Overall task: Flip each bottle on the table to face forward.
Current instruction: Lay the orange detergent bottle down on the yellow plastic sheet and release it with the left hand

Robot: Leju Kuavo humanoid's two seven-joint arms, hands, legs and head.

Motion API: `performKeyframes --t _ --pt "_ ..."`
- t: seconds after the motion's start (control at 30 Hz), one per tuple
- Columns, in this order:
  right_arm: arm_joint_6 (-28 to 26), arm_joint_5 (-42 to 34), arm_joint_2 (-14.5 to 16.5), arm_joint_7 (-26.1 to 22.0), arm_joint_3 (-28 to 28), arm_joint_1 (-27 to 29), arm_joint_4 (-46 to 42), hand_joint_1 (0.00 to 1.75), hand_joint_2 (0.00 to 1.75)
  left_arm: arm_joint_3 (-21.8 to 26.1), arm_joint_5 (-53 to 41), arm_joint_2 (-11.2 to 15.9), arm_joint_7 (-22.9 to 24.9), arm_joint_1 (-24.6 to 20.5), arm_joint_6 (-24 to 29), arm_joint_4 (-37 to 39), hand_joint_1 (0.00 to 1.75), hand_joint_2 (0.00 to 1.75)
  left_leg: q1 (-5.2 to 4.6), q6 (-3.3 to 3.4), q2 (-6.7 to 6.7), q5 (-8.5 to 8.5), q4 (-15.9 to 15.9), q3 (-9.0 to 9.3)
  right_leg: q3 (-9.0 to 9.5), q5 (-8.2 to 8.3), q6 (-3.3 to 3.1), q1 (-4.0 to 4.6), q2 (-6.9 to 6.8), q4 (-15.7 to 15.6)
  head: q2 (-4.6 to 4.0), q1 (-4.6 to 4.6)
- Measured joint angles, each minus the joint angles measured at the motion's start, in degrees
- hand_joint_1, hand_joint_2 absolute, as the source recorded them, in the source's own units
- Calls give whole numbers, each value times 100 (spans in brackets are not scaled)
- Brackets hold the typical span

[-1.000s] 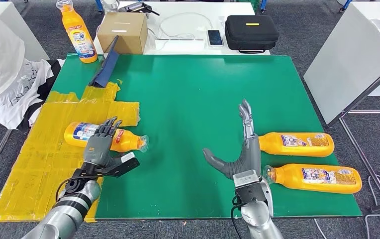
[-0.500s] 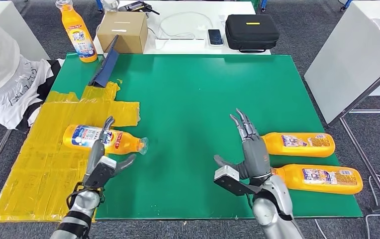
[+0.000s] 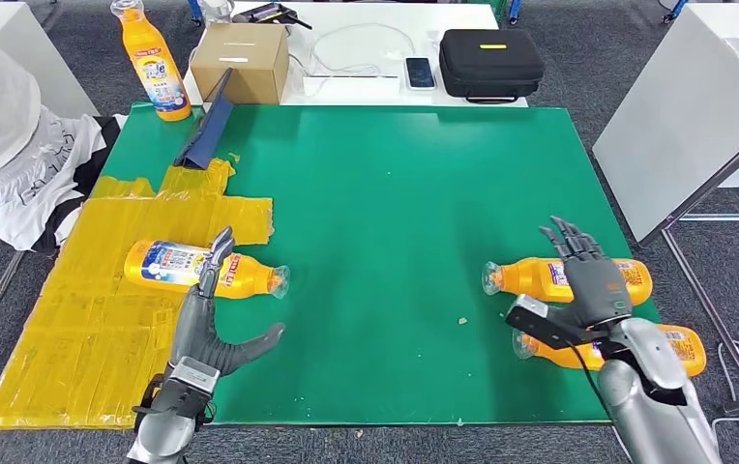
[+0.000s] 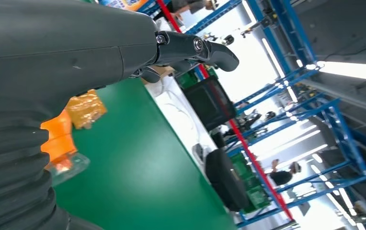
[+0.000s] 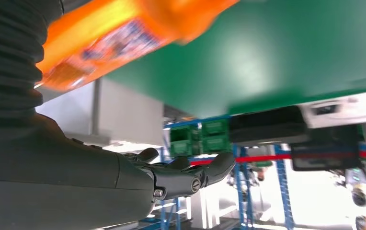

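Bottles lie flat on the green table [image 3: 385, 174]: left bottle [image 3: 201, 268] on the yellow tape [image 3: 85, 290], two right bottles [image 3: 540, 278] [image 3: 680, 348] near the right edge. Left hand [image 3: 206, 333] is spread, holding nothing. Right hand [image 3: 588, 285] rests over the right bottles; it is open, holding nothing.

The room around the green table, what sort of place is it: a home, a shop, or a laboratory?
Most likely a robotics lab or test workshop. The green mat with taped yellow patches looks like a test surface, blue metal racking stands behind, and a white bench holds a black equipment case and cables.
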Motion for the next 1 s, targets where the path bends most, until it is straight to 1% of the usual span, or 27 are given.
performKeyframes --t 0.17,0.33,0.47,0.83,1.0 --pt "310 79 -387 -53 -107 -366 391 0 175 -79 97 0 34 1 -58 -96 0 175 0 1 2 2 0 2 1 1 0 0 -1 0 0 -1" --pt "701 -10 -699 -78 -93 -530 728 0 175 -106 213 0 11 -1 -110 -135 0 175 0 2 -3 3 1 -1 2 1 1 -1 -8 0 0 -2" --pt "810 -97 -891 -137 -87 -657 1083 0 175 -137 271 0 -14 -27 -167 -143 0 175 0 3 -3 1 1 -2 2 0 1 -1 -10 0 -1 -1" --pt "1013 11 -934 -269 65 -1041 2080 0 175 -182 437 0 -24 -200 -301 -141 0 175 0 5 -2 5 1 -1 3 1 1 1 -10 1 1 -2" --pt "914 130 -883 -185 184 -1296 2494 0 175 -188 472 0 -24 -276 -318 -104 0 175 0 5 -2 5 1 -1 4 1 2 0 -10 1 0 -2"
